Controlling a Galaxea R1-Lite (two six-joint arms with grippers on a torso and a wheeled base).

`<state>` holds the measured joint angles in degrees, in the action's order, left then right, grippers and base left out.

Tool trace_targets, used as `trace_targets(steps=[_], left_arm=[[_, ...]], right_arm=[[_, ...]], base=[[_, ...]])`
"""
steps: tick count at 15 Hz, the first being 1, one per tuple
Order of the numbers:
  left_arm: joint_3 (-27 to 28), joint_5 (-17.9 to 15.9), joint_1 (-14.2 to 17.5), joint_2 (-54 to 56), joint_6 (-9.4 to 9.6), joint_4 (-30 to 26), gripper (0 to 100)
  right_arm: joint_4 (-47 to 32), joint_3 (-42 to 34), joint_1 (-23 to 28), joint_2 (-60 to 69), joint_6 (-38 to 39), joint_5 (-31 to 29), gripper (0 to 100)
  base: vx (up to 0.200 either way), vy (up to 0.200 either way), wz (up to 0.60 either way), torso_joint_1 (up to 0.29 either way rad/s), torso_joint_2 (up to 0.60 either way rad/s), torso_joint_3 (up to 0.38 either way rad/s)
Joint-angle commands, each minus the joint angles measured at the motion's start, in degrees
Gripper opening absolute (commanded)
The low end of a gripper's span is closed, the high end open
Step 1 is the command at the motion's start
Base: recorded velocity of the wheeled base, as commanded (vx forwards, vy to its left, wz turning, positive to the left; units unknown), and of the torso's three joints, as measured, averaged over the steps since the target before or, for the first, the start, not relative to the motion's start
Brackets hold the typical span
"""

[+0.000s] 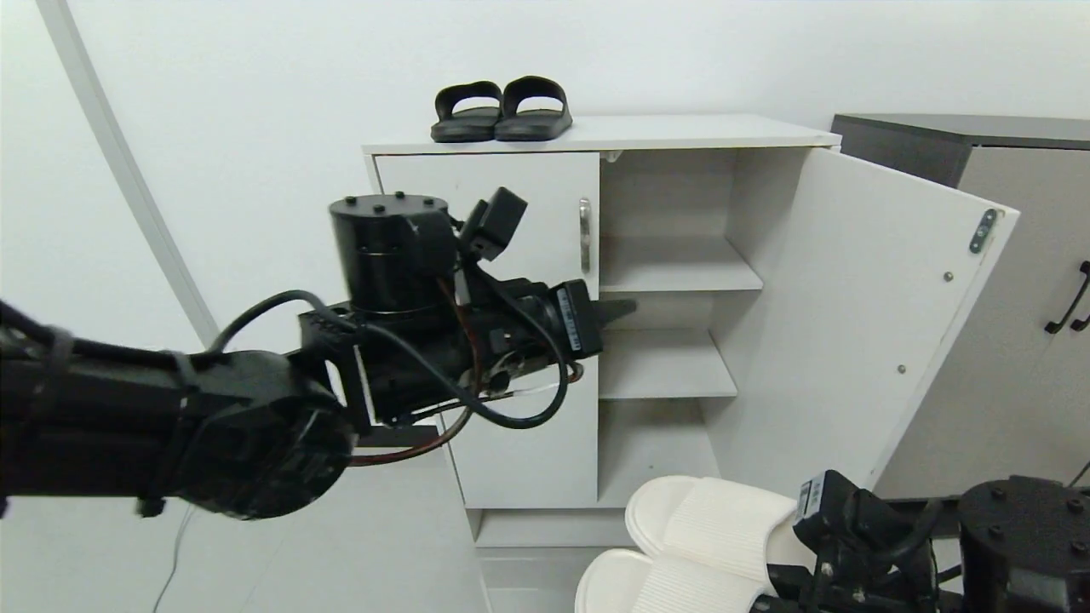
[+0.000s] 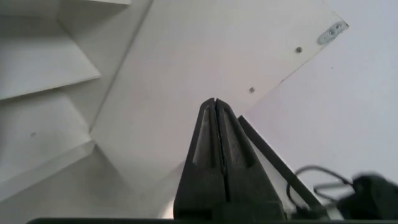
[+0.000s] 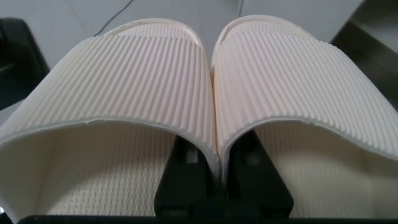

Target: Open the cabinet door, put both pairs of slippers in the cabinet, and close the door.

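My right gripper (image 3: 219, 177) pinches the white slippers (image 1: 690, 532) together, low before the cabinet (image 1: 681, 132), whose door (image 1: 851, 323) stands open; my left gripper (image 2: 215, 106), fingers pressed together and empty, hangs at the opening; the black slippers (image 1: 501, 111) sit on top

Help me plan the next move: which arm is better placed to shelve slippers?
Right. The right gripper is shut on the white slippers before the open cabinet; the left gripper is shut, holding nothing.
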<state>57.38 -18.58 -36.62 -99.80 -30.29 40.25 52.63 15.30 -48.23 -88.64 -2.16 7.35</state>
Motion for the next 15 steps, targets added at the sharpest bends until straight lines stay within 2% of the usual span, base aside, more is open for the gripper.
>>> trace_targets(steps=[1,3,4,6,7,8,10,11,12,15], left_arm=[[-11.4,0.0,4.2,13.7,0.76,-0.4,0],[-20.1,0.0,7.2,24.2,3.05,-1.5,0],[-23.8,0.5,8.7,30.2,4.28,-4.0,0],[-28.7,4.0,10.8,39.5,7.27,-14.4,0],[-32.0,8.8,10.9,46.6,10.43,-22.8,0],[-33.5,12.3,11.0,51.7,11.13,-25.0,0],[-35.9,23.0,12.9,61.0,11.40,-25.8,0],[-36.9,24.6,13.9,63.3,11.49,-26.0,0],[-38.7,25.1,16.5,67.0,11.75,-27.0,0],[-43.8,25.9,21.9,80.6,19.92,-36.6,0]], right_arm=[[0.1,1.8,1.4,-2.0,0.0,0.0,0],[0.2,2.4,1.8,-2.9,0.0,0.0,0],[0.2,2.6,2.0,-2.9,0.0,0.0,0],[0.2,2.7,2.1,-2.9,0.0,0.0,0],[0.2,2.8,2.1,-2.9,0.0,0.0,0],[0.2,2.8,2.1,-2.9,0.0,0.0,0],[0.1,2.7,2.1,-2.6,0.0,-0.1,0],[0.2,2.7,2.1,-2.6,0.0,-0.1,0],[0.2,2.6,2.1,-2.7,0.0,0.0,0],[0.1,2.6,2.1,-2.9,-0.1,0.0,0]], base=[[0.000,0.000,0.00,0.000,0.00,0.000],[0.000,0.000,0.00,0.000,0.00,0.000],[0.000,0.000,0.00,0.000,0.00,0.000],[0.000,0.000,0.00,0.000,0.00,0.000],[0.000,0.000,0.00,0.000,0.00,0.000],[0.000,0.000,0.00,0.000,0.00,0.000],[0.000,0.000,0.00,0.000,0.00,0.000],[0.000,0.000,0.00,0.000,0.00,0.000],[0.000,0.000,0.00,0.000,0.00,0.000],[0.000,0.000,0.00,0.000,0.00,0.000]])
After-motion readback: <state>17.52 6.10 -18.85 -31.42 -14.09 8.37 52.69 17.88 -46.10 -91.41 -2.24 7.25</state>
